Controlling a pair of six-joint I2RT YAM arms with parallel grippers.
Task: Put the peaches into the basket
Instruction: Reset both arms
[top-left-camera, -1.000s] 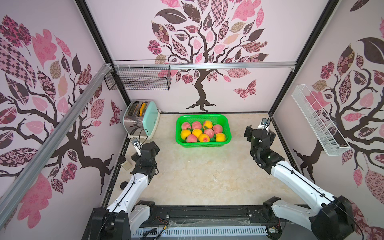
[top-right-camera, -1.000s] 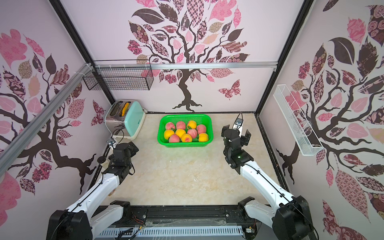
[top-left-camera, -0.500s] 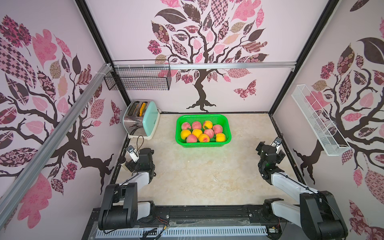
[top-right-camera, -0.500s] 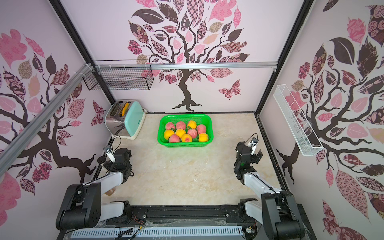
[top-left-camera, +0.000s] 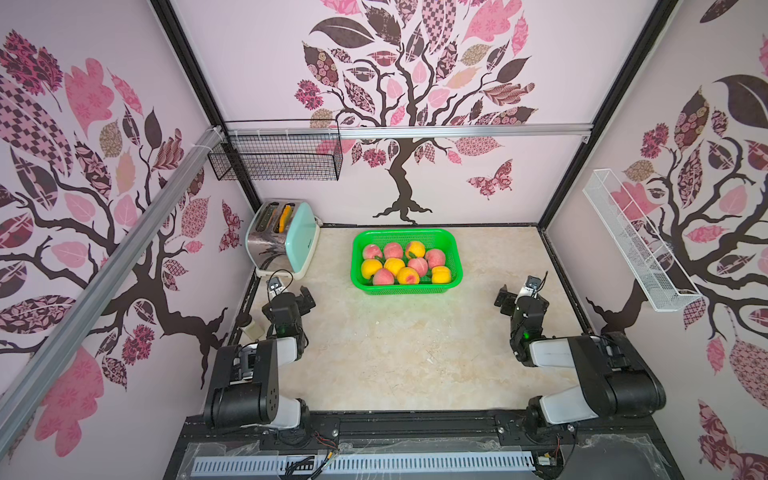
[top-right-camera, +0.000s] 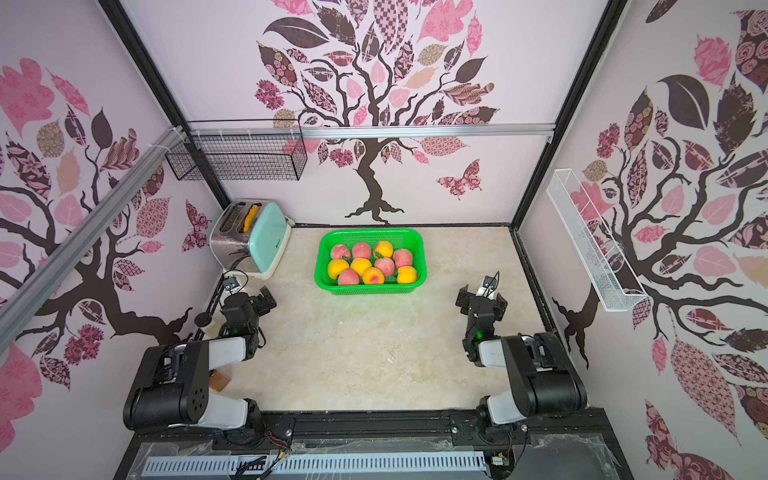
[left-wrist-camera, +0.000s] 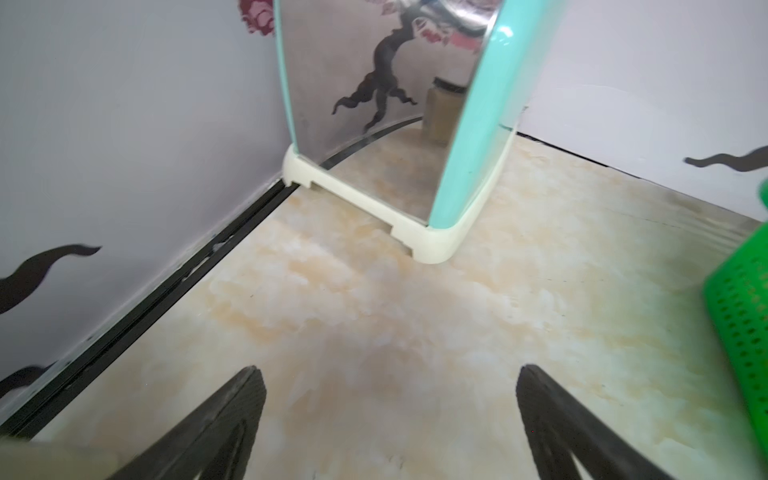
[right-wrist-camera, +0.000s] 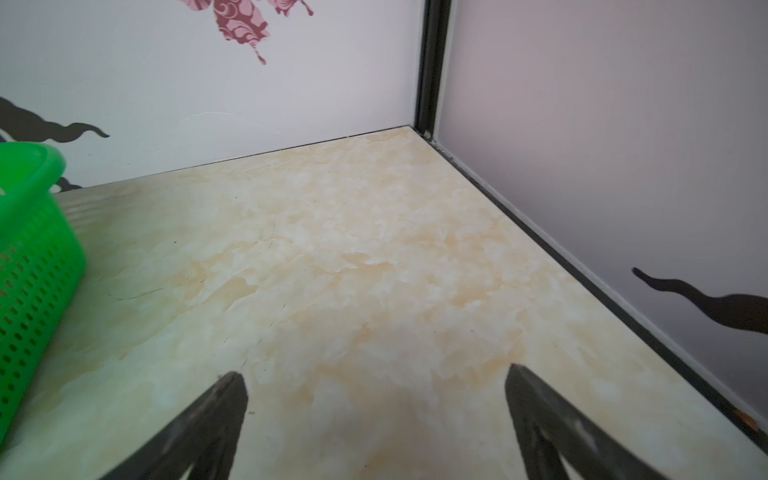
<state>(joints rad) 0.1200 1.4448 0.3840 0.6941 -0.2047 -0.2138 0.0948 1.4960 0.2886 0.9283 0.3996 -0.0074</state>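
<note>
Green perforated plastic formed the basket (top-left-camera: 405, 289), which stood toward the back of the marbled tabletop (top-left-camera: 395, 357). Ten peaches (top-left-camera: 394, 266) were counted inside it in both top views, pink and yellow-orange mixed, packed close in rough rows. No peach was seen on the tabletop around the basket, so the task was judged complete with nothing left to move. The left gripper (left-wrist-camera: 388, 372) sat low over bare tabletop, well apart from the basket on its near left, jaws spread wide and holding nothing. The right gripper (right-wrist-camera: 375, 370) sat well apart on the basket's near right, also wide open and empty. The basket's floor could not be inspected, being covered by fruit, and it could not be told whether any peach rested on another. Each wrist view caught only a corner of the basket's wall and no fruit. A small pale, dark-capped container (top-left-camera: 251, 326), farther to the basket's near left beside the left arm, was partly hidden and could not be identified.
</note>
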